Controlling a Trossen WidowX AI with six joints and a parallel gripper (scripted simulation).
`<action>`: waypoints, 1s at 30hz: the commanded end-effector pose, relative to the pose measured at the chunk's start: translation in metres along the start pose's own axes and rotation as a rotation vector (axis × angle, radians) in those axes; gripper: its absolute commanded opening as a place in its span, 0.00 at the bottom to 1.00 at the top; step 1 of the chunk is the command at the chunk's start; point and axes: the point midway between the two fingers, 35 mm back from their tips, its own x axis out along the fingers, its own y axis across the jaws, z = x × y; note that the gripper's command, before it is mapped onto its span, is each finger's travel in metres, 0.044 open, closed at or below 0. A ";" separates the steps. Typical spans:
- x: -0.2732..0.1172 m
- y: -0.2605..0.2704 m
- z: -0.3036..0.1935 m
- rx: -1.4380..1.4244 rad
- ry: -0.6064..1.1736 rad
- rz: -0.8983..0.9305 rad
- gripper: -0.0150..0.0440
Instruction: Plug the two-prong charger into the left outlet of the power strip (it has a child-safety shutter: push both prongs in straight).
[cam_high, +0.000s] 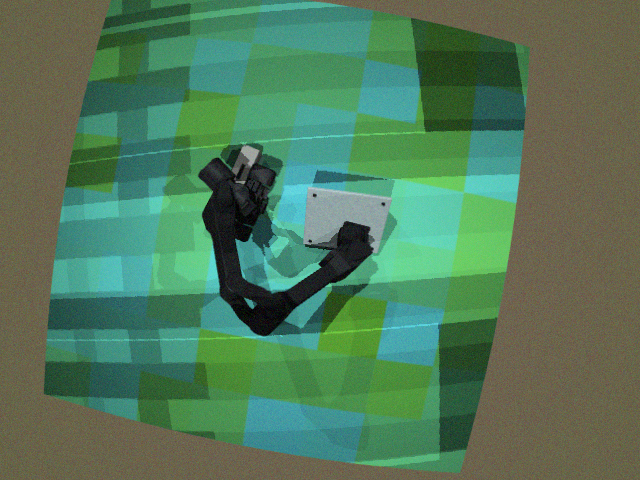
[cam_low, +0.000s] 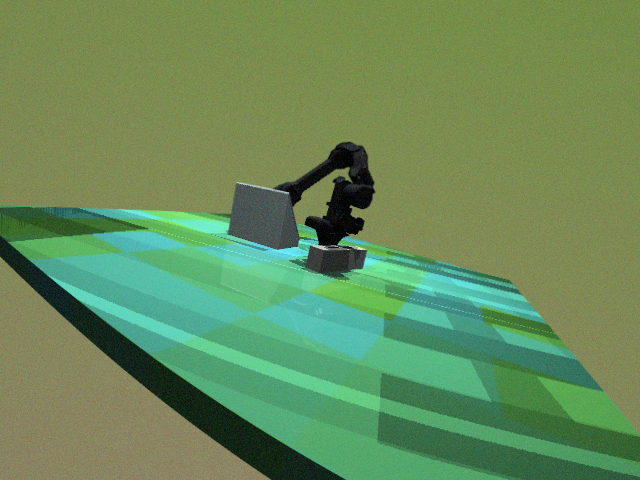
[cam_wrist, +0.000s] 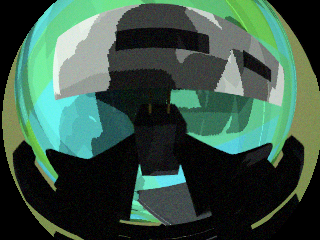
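The power strip (cam_high: 249, 153) (cam_low: 328, 259) (cam_wrist: 82, 62) is a pale grey block on the patterned table, partly in shadow. In the wrist view it shows a long dark left slot (cam_wrist: 162, 40) and a dark right slot (cam_wrist: 257, 66). My gripper (cam_low: 329, 240) is shut on the black charger (cam_wrist: 157, 142), low beside and partly over the strip. Two thin brass prongs (cam_wrist: 168, 108) stick out of the charger's far end toward the strip. In the wrist view their tips show below the strip's near edge, outside both slots. The top view hides the charger behind the arm.
A grey wedge-shaped block (cam_high: 336, 212) (cam_low: 258, 214) with dark dots near its corners stands beside the arm's base. The arm (cam_high: 264, 312) (cam_low: 351, 155) bends around from there to the strip. A grey surface (cam_wrist: 172, 202) also shows below the charger in the wrist view.
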 end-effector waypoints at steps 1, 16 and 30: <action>-0.001 0.001 0.002 0.003 -0.005 0.005 0.25; -0.001 0.001 0.003 0.003 -0.005 0.005 0.25; -0.001 0.001 0.004 0.002 -0.004 0.004 0.25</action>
